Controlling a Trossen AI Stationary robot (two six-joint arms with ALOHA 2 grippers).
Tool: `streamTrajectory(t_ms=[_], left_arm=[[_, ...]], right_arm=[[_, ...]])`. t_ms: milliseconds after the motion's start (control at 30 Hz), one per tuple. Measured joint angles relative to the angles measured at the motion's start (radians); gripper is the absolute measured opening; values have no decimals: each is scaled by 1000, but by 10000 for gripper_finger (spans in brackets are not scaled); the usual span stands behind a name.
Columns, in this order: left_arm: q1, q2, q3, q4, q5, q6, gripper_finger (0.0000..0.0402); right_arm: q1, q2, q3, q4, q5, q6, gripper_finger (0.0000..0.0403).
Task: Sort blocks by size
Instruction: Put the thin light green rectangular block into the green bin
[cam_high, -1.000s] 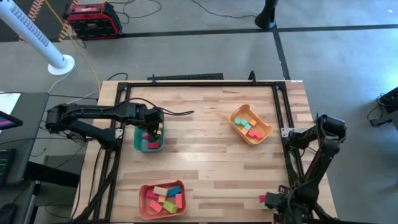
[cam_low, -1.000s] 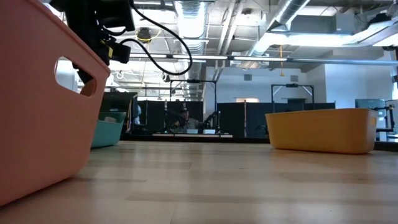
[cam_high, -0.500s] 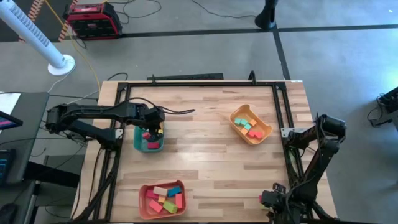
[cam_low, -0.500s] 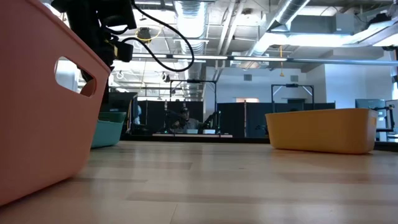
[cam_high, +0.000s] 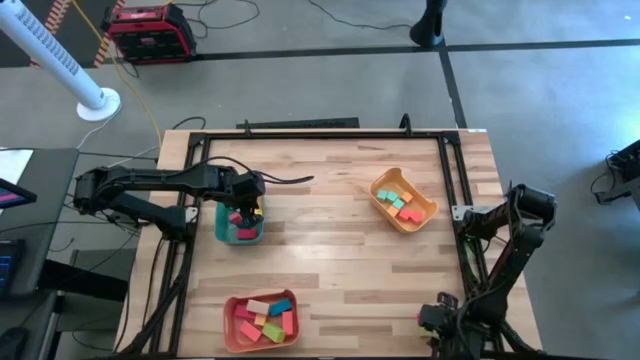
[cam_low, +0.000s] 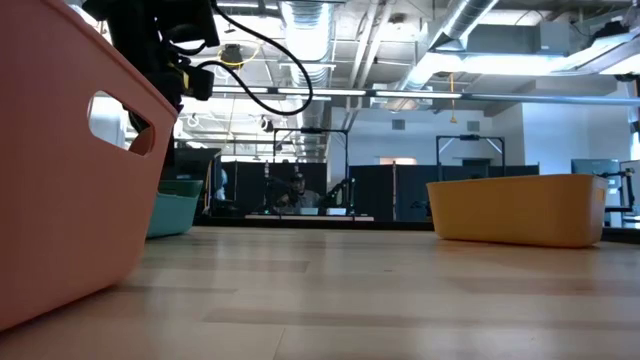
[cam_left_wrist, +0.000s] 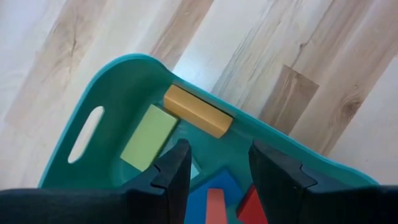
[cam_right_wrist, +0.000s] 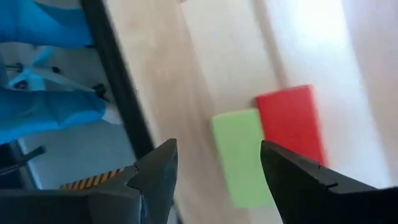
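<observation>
Sorting nearly wrapping up.
L gripper (cam_left_wrist: 214, 171) hanging open, empty, over teal tray (cam_high: 238, 226) mid-left; R gripper (cam_right_wrist: 214, 171) open, nearing red block (cam_right_wrist: 292, 121) & green block (cam_right_wrist: 239, 155) lower right.

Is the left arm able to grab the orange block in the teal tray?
Probably yes. The left gripper hangs open right over the teal tray, and the orange block lies just ahead of its fingers with nothing on top.

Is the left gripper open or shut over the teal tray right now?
Open. The left gripper hangs over the teal tray with a clear gap between its fingers and nothing between them; the blocks lie below in the tray.
</observation>
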Motion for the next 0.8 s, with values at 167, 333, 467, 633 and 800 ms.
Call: streamTrajectory(t_ms=[167,333,467,633,800], left_arm=[[0,0,0,0,2,0,153],[0,0,1,1,2,0,153],[0,0,1,1,3,0,153],[0,0,1,1,35,0,153],[0,0,1,1,38,-2,153]], right_arm=[[-14,0,-1,-95,-1,-3,256],[-36,0,-1,-121,-3,-36,256],[-62,-8,-1,-121,-4,-40,256],[-80,-52,11,-72,-4,-39,256],[-62,-55,12,0,-4,-53,256]])
